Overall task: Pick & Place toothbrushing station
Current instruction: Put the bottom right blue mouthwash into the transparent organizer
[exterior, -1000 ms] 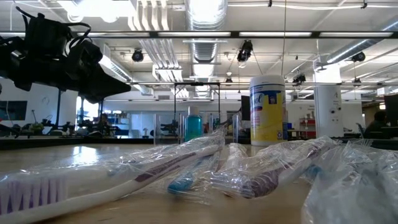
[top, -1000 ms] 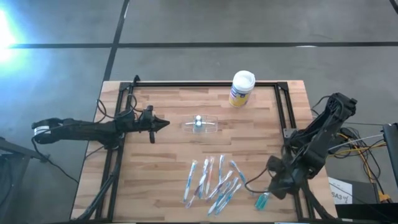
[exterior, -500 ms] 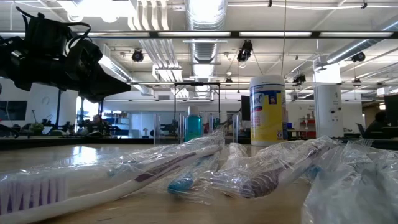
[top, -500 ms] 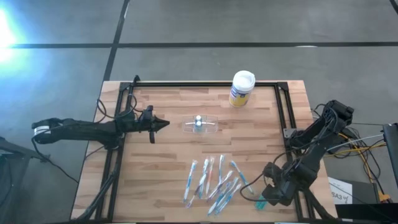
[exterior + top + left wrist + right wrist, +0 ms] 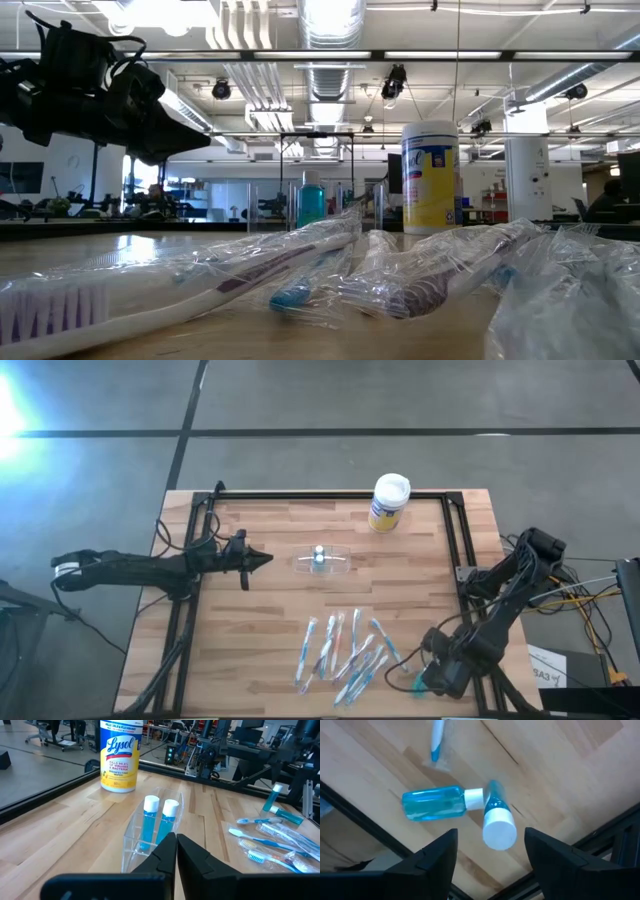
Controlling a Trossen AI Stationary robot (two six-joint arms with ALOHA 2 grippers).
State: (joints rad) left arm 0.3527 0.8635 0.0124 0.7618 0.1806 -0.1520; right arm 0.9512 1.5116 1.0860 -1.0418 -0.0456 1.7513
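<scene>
The toothbrushing station is a clear plastic holder resting on its base at the table's middle. Two blue bottles with white caps stand in it. My left gripper is shut and points level at the station from the table's left, a short way off it. My right gripper is open and points down at the table's near right corner. Below it are two more small blue bottles, one lying flat and one standing with its white cap between the fingers' line, untouched.
A yellow-and-blue canister with a white lid stands at the far edge. Several wrapped toothbrushes lie near the front, left of my right gripper. A black frame rail runs along the table's sides. Bare wood lies between the station and the brushes.
My right gripper has gone toward the table's near edge and down, and now hangs over the two blue bottles at the near right corner. My left arm and the station have kept still.
</scene>
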